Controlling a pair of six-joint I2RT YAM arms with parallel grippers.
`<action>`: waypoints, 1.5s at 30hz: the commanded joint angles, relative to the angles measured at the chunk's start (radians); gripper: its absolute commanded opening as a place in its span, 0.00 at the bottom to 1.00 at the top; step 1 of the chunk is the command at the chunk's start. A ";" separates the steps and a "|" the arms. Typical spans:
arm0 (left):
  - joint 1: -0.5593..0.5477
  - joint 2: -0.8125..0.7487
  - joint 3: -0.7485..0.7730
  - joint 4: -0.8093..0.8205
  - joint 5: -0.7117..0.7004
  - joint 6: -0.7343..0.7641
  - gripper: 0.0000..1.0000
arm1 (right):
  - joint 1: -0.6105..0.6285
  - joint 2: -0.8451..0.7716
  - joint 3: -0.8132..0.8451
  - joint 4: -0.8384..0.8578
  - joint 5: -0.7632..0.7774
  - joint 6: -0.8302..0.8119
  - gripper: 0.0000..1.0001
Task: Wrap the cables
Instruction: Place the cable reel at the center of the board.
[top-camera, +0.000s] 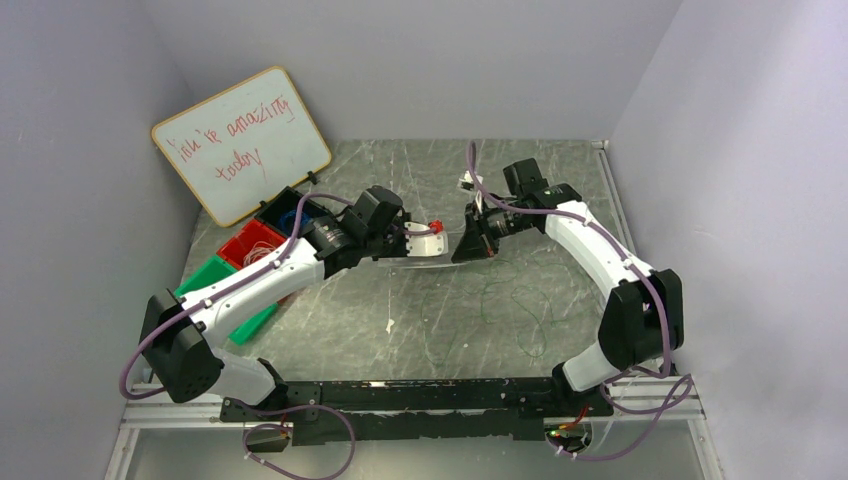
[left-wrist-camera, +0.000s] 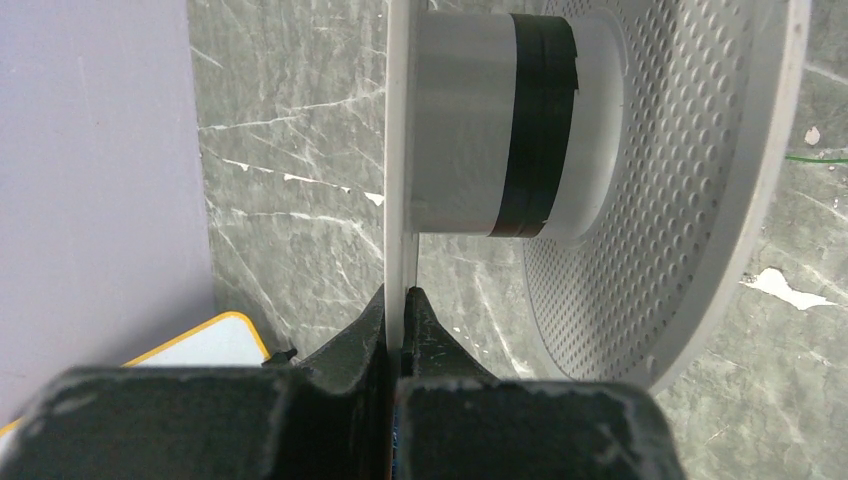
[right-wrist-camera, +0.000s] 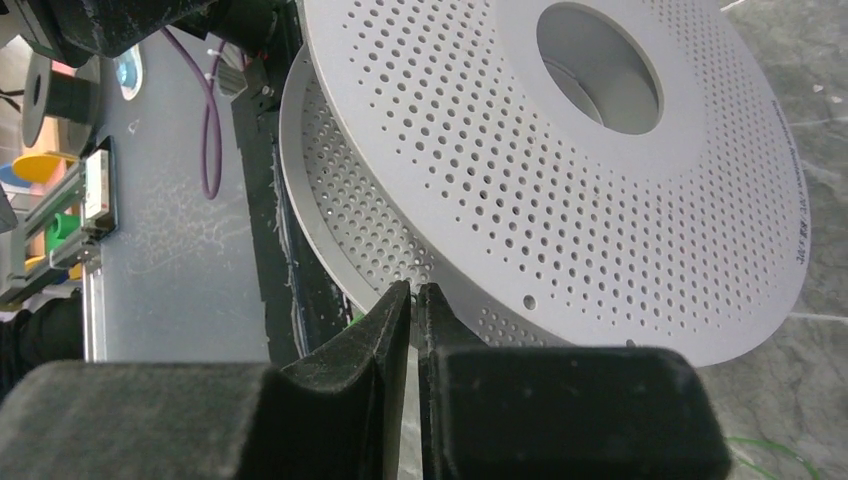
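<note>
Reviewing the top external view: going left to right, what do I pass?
whiteboard → left hand → perforated spool → right hand → right arm's elbow. The coloured bins and the loose green wire are left out, since they overlap others sideways.

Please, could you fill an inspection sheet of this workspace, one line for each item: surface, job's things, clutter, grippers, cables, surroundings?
Surface: grey marbled table with a few white specks.
Job's things: thin green wire lying loose in squiggles on the table; perforated spool held between the arms.
Clutter: coloured bins at the left side.
Grippers: left gripper, jaws shut on one spool flange; right gripper at the spool's rim, jaws almost together, any grip not visible.
Cables: purple hoses along the arms.
Surroundings: whiteboard with red handwriting; plain walls.
</note>
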 joint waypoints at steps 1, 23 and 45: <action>0.001 -0.041 0.050 0.069 0.018 -0.017 0.02 | -0.015 -0.055 0.055 -0.021 0.002 -0.055 0.15; -0.009 -0.011 0.122 -0.094 0.131 0.014 0.03 | -0.011 -0.318 -0.160 0.295 0.241 -0.089 0.38; -0.025 0.012 0.184 -0.179 0.176 0.008 0.02 | 0.067 -0.268 -0.200 0.363 0.267 -0.089 0.23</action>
